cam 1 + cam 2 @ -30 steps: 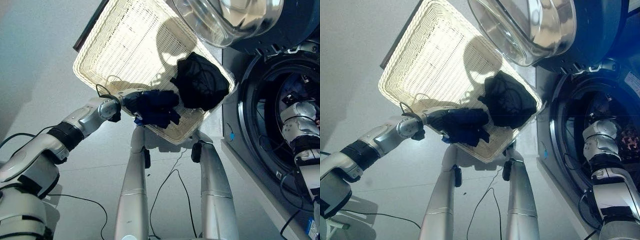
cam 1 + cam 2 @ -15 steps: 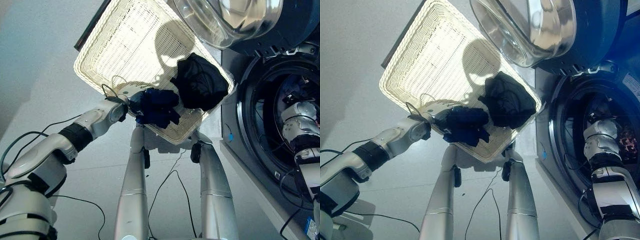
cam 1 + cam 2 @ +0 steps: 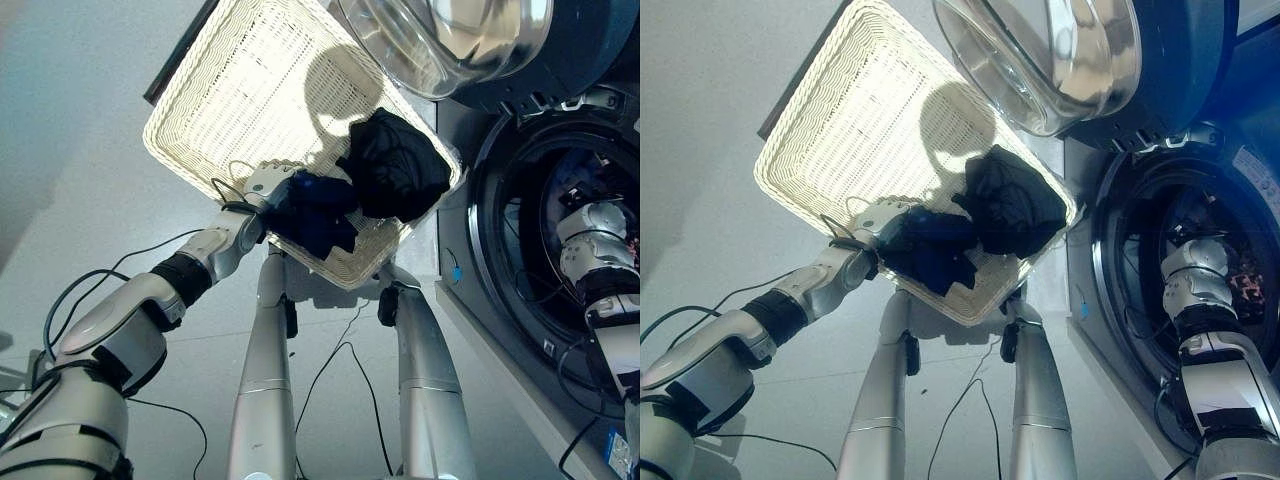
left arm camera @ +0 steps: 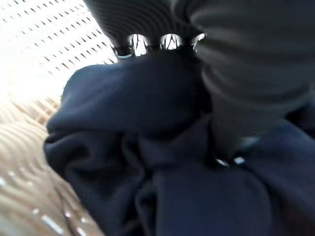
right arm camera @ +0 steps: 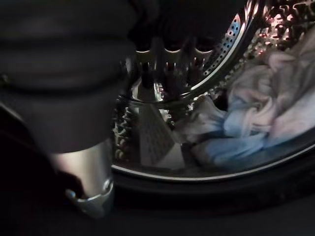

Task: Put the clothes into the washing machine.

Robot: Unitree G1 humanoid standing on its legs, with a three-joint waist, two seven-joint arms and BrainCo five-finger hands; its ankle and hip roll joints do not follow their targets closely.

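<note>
Two dark garments lie in the white wicker basket (image 3: pixel 250 110), a wide, shallow rectangular tray of fine open weave with a thick braided rim: a black garment (image 3: pixel 395 165), crumpled into a rounded heap near the corner closest to the washing machine (image 3: pixel 590 60), and a navy garment (image 3: pixel 315 210) bunched just beside it along the same edge. The eye views set out the whole arrangement, with the machine's round glass door (image 3: pixel 1040 50) swung open above its dark circular opening, and the right hand (image 5: pixel 88 162) reaching inside that opening; they do not show how either hand's fingers stand. The left wrist view supplies that for the left hand (image 4: pixel 216 64): its dark ribbed cover is pressed down on the navy cloth, soft and matt with deep rolled folds, and the fingers are sunk into the fabric and still closing around a bunch of it, the basket's pale weave showing behind. The right wrist view looks into the perforated steel drum (image 5: pixel 231 39), shiny and dotted with small holes, where a heap of pale laundry (image 5: pixel 251 118), white and light blue, lies crumpled at the bottom; the right hand's fingers hang loosely extended with nothing between them.
</note>
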